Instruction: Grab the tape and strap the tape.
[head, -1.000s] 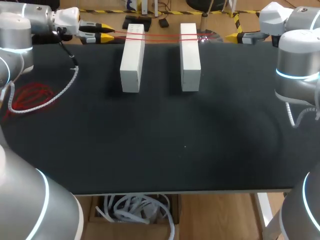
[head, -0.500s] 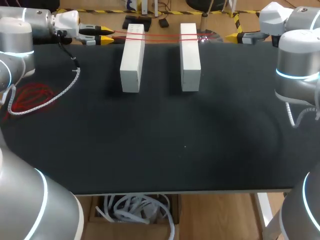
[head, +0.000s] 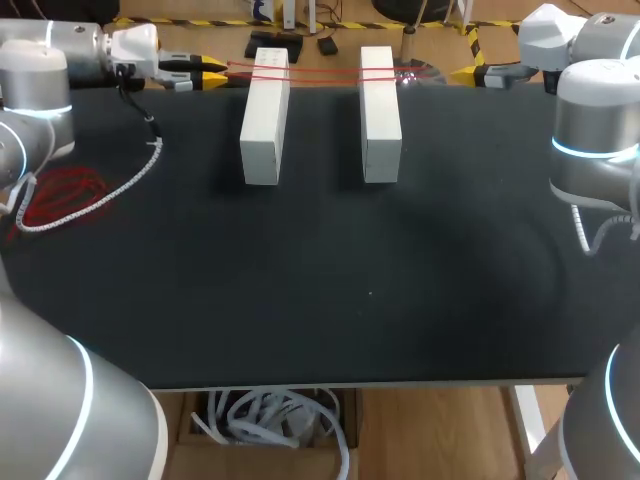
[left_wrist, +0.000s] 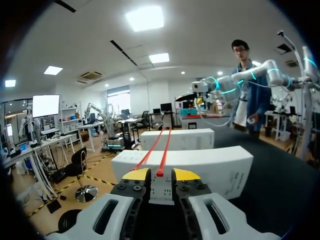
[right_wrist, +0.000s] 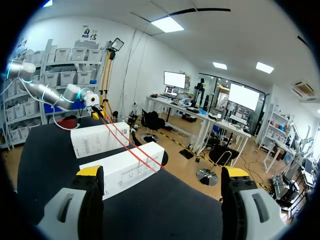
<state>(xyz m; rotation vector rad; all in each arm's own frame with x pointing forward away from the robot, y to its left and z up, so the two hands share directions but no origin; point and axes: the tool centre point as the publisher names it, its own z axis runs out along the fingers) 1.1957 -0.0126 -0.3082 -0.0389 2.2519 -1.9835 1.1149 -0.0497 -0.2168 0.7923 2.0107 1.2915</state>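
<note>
Barely anything shifts over the last second. The left arm resettles at the elbow and its white braided cable (head: 110, 190) slides a little on the black bench (head: 320, 300). The left tool (left_wrist: 160, 174) eases only a touch nearer at the bench's far left corner. The thin red tape (head: 320, 70) stays where it was, two strands stretched straight across the far ends of the left white rectangular box (head: 265, 120) and the right white rectangular box (head: 380, 115). Neither box has moved, and the right arm has not stirred.

Seen from the left wrist, both strands run over the box tops and end right at that tool's yellow tips, which stand close together. With the fingers still apart, I judge the tool is not yet clamped on the red tape.

The right tool (right_wrist: 162, 172) waits at the far right corner with its fingers spread wide and nothing between them. From its wrist view the strands end at the edge of the nearer box, just ahead of it. How that end is fixed there cannot be made out.

A loose heap of red cord (head: 60, 192) lies on the bench beside the left arm, apart from the boxes.

Since only the arm's pose changes and the line stays tight, the left side seems to be lining up and closing on the tape end, not holding it yet. The tape is not yet grabbed, only laid across both boxes, so the strapping looks barely begun. Slack at either end could let the strands slip off the box tops.
</note>
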